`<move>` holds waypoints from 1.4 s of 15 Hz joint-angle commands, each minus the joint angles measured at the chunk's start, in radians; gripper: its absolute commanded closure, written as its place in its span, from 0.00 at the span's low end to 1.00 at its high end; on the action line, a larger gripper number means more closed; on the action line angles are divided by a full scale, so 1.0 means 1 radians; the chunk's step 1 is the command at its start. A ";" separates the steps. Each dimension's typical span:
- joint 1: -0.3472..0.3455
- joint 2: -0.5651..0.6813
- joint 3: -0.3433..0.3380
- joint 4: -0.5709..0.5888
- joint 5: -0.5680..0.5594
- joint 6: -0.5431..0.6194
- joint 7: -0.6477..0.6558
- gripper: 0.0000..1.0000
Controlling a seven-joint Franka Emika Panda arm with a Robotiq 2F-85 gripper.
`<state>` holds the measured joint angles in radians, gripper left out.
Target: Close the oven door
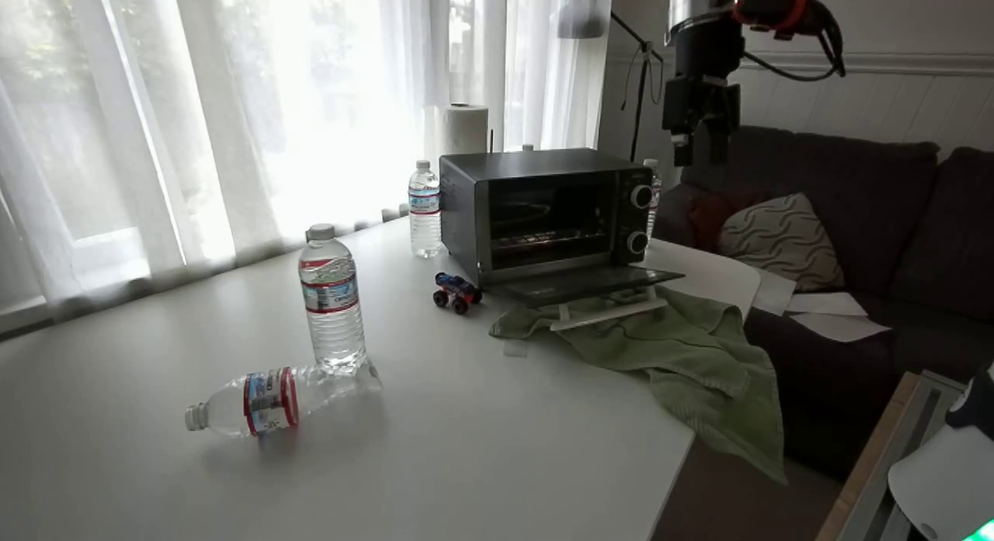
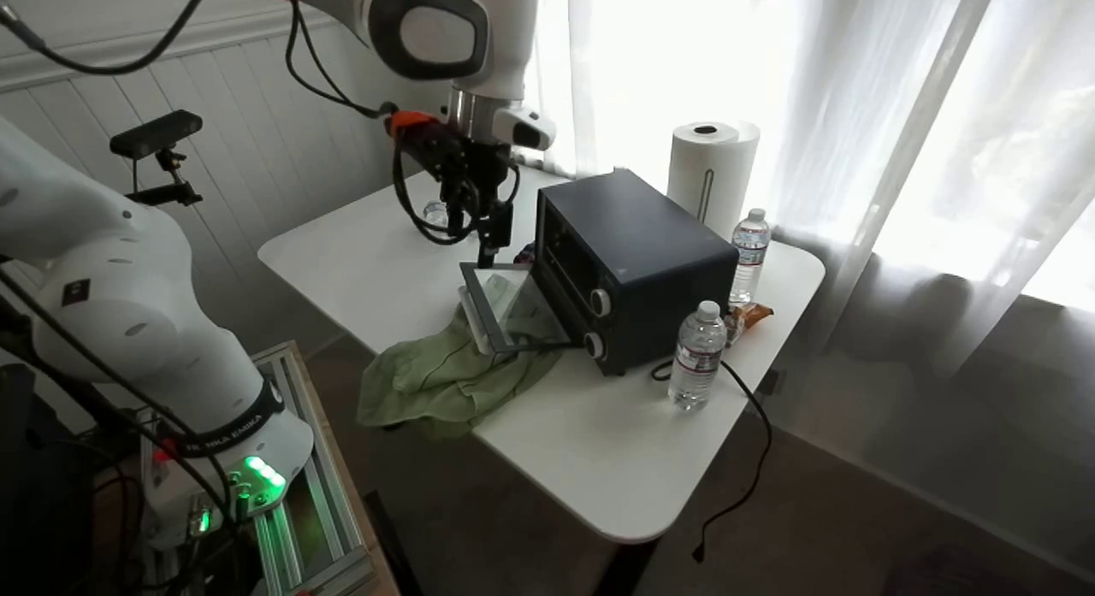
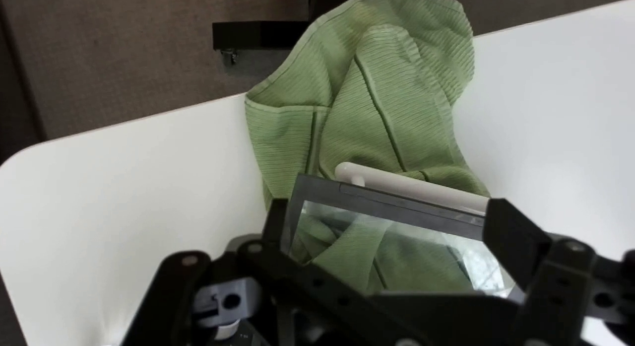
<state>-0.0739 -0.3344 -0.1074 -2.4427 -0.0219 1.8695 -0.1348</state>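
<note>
The dark grey oven (image 1: 536,162) stands on the white table, and it also shows in an exterior view (image 2: 659,237). Its oven door (image 1: 598,283) is dropped open, about level, with the glass facing up; in the wrist view its dark frame (image 3: 387,206) shows. The pale handle bar (image 3: 416,186) runs along the outer edge, over a green towel. My gripper (image 1: 700,154) is open and empty, pointing down, apart from and above the door. In the wrist view the spread fingers (image 3: 387,214) stand at either side of the door's glass; the right one covers the handle's right end.
The green towel (image 1: 699,347) lies under the door and hangs over the table edge. A toy truck (image 1: 457,293) stands beside the oven. Water bottles stand behind (image 1: 424,215) and in front (image 1: 330,293); another lies down (image 1: 268,401). A paper towel roll (image 2: 710,173) stands behind the oven.
</note>
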 commanded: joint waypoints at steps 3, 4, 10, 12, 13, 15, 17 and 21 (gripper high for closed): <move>-0.011 -0.170 0.055 -0.286 0.047 0.298 0.231 0.00; -0.010 -0.170 0.064 -0.308 0.058 0.329 0.271 0.00; -0.007 -0.140 0.072 -0.303 0.037 0.338 0.280 0.00; -0.008 -0.144 0.072 -0.303 0.037 0.338 0.281 0.00; -0.009 -0.123 0.085 -0.303 0.026 0.369 0.298 0.00; 0.006 -0.083 0.110 -0.302 0.028 0.411 0.320 0.00; 0.020 -0.048 0.133 -0.302 0.035 0.438 0.331 0.00; 0.031 0.028 0.181 -0.303 0.024 0.507 0.403 0.00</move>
<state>-0.0537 -0.3601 0.0462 -2.7460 0.0109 2.3266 0.2036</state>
